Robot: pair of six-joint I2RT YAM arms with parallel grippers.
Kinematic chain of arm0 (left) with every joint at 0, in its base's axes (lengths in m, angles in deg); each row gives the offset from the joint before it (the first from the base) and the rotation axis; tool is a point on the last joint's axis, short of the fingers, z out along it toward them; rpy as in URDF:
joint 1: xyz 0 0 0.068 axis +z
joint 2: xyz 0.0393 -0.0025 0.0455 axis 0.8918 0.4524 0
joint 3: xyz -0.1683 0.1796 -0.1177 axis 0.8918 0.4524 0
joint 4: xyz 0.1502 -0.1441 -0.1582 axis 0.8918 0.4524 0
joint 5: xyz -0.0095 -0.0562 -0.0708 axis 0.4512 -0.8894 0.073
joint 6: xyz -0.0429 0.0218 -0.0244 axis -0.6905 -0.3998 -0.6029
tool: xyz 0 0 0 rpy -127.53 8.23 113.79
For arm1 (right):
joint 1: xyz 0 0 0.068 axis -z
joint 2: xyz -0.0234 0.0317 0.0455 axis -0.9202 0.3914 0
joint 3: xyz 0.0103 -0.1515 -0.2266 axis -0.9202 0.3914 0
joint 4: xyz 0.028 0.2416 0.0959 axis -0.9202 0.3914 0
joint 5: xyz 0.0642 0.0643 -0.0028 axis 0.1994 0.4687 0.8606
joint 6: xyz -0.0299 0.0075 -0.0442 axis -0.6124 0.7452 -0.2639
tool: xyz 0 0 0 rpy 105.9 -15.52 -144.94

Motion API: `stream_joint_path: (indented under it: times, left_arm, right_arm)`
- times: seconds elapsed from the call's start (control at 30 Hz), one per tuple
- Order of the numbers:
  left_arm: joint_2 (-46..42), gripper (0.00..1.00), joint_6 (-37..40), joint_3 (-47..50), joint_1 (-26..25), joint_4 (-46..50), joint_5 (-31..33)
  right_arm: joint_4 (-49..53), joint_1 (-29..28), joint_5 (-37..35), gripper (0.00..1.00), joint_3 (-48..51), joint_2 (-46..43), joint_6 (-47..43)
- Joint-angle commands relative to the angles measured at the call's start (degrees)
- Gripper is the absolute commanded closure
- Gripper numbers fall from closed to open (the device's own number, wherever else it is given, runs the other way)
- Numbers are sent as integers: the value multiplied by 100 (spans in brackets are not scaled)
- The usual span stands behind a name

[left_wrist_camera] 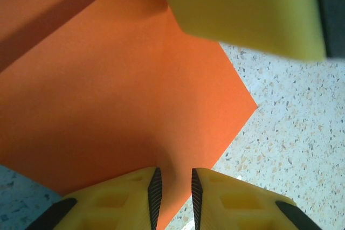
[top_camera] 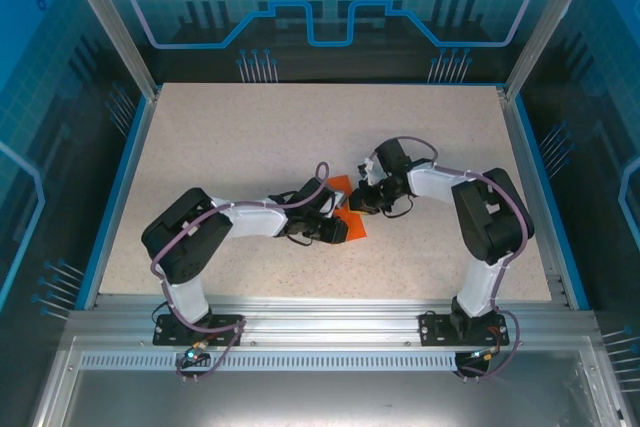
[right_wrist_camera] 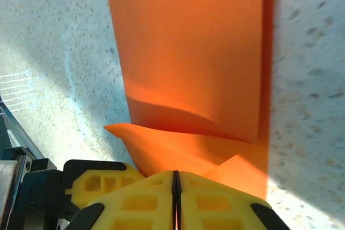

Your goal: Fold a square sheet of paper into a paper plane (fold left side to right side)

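**Sheet and jaws before the fold.** The square sheet of paper lies on the table, directly ahead of both sets of jaws, so neither arm is clearly the nearer.

- **Left gripper:** The left gripper has its jaws a narrow slit apart. The sheet's near edge runs into that slit. One free corner points off to the right of these jaws.
- **Right gripper:** The right gripper has its jaws together at the sheet's near edge. Whether a layer is nipped cannot be told.
- **Long axis:** From the right jaws the paper runs straight ahead as a band, its long axis in line with them. A loose flap bulges up just ahead of the tips.
- **Coming move:** The fold probably has to travel across that axis, not along it.
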Motion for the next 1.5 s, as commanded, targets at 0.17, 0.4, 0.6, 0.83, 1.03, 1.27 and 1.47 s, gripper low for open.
stream_joint_path:
  times: [0.17,0.4,0.6,0.83,1.03,1.27,1.47]
  left_arm:
    - [76,73,-58,261,25,423,209]
    - [78,74,-77,266,25,576,355]
    - [104,75,-89,369,24,623,429]
    - [123,75,-151,551,25,534,417]
    - [74,75,-191,652,24,469,396]
    - [-111,73,-169,668,18,483,359]
    - [-423,67,-195,773,24,396,205]
  right_arm:
    - [-202,-461,95,90,-39,294,252]
    - [65,-503,-369,90,-248,719,100]
    - [251,-300,-775,90,-353,789,-118]
    - [456,121,-860,90,-677,882,-371]
    - [636,407,-975,90,-889,1001,-507]
    - [589,581,-946,90,-917,1066,-523]
    - [545,570,-778,90,-919,1108,-529]
